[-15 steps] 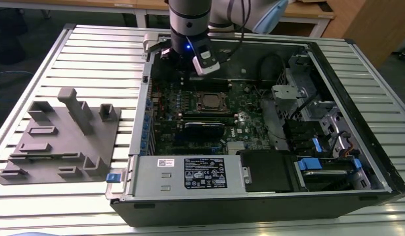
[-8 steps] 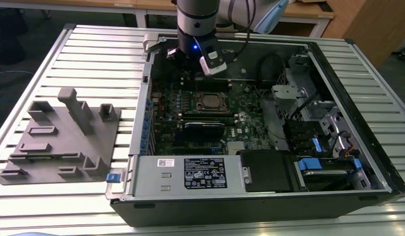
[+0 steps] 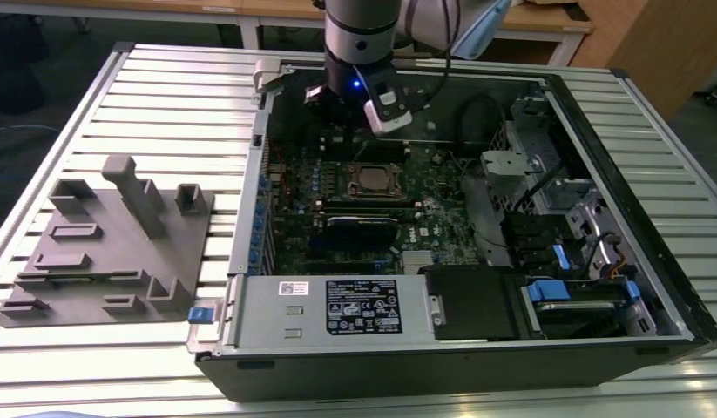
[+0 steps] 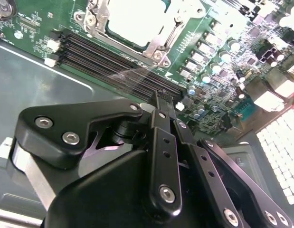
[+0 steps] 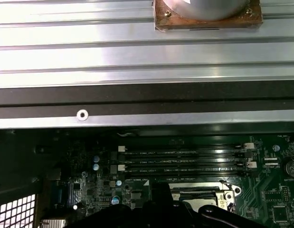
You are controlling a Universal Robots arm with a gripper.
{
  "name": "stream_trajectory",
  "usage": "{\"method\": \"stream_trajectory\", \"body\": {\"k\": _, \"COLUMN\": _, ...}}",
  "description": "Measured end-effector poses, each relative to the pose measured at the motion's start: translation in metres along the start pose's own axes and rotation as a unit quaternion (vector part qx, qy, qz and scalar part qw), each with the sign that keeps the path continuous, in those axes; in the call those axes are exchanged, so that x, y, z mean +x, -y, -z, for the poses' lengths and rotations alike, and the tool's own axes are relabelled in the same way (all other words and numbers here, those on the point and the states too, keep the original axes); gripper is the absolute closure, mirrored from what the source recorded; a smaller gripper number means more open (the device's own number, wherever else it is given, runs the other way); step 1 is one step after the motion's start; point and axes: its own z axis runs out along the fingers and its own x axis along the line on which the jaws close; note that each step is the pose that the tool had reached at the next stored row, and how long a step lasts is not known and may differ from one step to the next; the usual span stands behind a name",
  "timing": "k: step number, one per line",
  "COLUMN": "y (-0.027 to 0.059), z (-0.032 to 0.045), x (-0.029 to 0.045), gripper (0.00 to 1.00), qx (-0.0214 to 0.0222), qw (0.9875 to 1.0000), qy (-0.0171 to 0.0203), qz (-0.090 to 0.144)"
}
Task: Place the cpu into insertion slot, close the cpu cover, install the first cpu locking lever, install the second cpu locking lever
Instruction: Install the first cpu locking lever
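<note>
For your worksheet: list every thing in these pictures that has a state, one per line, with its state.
computer case: open, side panel off
cpu: seated in the insertion slot
cpu cover: appears lowered around the cpu
memory slots: empty
gripper: shut, nothing visible between its fingers

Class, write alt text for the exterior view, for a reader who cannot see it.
A robot arm reaches down into an open computer case lying on a slatted metal table, its gripper over the motherboard near the insertion slot. A grey fixture sits on the table at the exterior view's left.
</note>
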Motion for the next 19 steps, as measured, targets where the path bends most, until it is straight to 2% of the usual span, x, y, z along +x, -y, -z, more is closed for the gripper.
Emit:
{"method": "stream_trajectory", "body": {"k": 9, "y": -0.0004, "z": -0.0003, "x": -0.0094, "gripper": 0.89, "qx": 0.0, "qw": 1.0, "qy": 0.0, "qz": 0.0}}
{"method": "stream_trajectory", "body": {"k": 17, "y": -0.0004, "z": -0.0004, "x": -0.01, "gripper": 0.89, "qx": -0.0001, "qw": 1.0, "qy": 0.0001, "qz": 0.0}}
{"method": "stream_trajectory", "body": {"k": 19, "y": -0.0003, "z": -0.0009, "x": -0.01, "gripper": 0.89, "qx": -0.0001, "qw": 1.0, "qy": 0.0015, "qz": 0.0}}
